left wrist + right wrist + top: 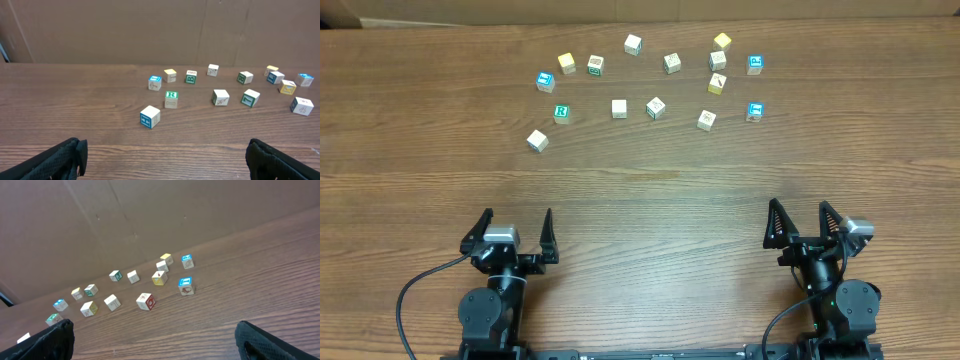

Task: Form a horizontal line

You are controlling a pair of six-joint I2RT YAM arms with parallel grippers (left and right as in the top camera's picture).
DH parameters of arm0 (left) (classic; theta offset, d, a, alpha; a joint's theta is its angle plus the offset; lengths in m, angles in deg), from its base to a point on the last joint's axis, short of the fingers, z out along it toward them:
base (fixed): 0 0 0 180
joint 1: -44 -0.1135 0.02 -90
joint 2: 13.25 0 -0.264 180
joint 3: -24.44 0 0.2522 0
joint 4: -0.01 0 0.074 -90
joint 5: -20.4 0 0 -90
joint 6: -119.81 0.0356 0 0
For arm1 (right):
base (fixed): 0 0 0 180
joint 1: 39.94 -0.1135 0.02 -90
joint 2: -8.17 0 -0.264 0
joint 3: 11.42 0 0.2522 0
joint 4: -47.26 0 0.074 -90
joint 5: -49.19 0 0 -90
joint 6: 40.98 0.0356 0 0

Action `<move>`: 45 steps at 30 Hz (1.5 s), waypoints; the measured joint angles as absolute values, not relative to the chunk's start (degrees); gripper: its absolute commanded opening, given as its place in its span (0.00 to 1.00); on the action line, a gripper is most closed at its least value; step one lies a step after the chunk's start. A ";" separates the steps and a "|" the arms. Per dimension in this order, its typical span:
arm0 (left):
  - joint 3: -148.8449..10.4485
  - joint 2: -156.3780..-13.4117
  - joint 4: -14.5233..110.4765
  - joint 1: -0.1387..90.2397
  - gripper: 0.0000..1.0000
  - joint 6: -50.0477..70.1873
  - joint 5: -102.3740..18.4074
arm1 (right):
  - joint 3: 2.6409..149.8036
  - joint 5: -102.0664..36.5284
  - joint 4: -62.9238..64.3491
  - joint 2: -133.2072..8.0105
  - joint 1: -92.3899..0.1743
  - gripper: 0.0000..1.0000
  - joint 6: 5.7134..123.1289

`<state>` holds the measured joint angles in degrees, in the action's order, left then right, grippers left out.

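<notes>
Where the two black arms sit at the near edge of the table, the left claw and the right claw each spread their two pointed fingers wide, and neither holds anything. Ahead of them stretches the table, matte brown wood grain with fine streaks. Fifteen small wooden cubes are scattered well beyond both claws, none touching another. Nearest, ahead of the left claw, is a lone pale-topped cube. Just past it runs the horizontal line, four cubes, loosely spaced and not quite straight: the green R cube ahead of the left claw, then three pale cubes leading toward the right claw's side, the last sitting slightly nearer. A blue-topped cube lies off that end, ahead of the right claw and a little to its left. Farther off, nine more cubes form a ragged arc: two more with blue tops, three yellowish, the others pale or green-printed. Behind them, at the table's far edge, stands a plain brown cardboard wall.
</notes>
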<state>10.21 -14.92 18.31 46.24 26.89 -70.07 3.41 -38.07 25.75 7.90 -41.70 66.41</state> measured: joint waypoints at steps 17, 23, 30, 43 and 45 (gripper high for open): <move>10.21 -14.77 18.28 46.26 1.00 27.02 -69.59 | 3.41 -32.65 29.16 7.70 -34.32 1.00 48.16; 10.21 -14.77 18.28 46.26 1.00 27.02 -69.59 | 3.41 -32.63 29.14 7.70 -34.32 1.00 47.68; 10.21 -14.77 18.28 46.26 1.00 27.02 -69.59 | 3.41 -32.36 29.16 7.70 -34.32 1.00 47.53; 10.21 -14.77 18.26 46.26 1.00 27.02 -69.59 | 3.41 -32.26 29.18 7.70 -34.32 1.00 47.53; 10.21 -14.77 18.26 46.26 1.00 27.02 -69.57 | 3.41 -32.23 29.16 7.70 -34.32 1.00 47.53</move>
<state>10.21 -14.77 18.26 46.26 27.02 -69.57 3.41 -32.23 29.16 7.70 -34.32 47.53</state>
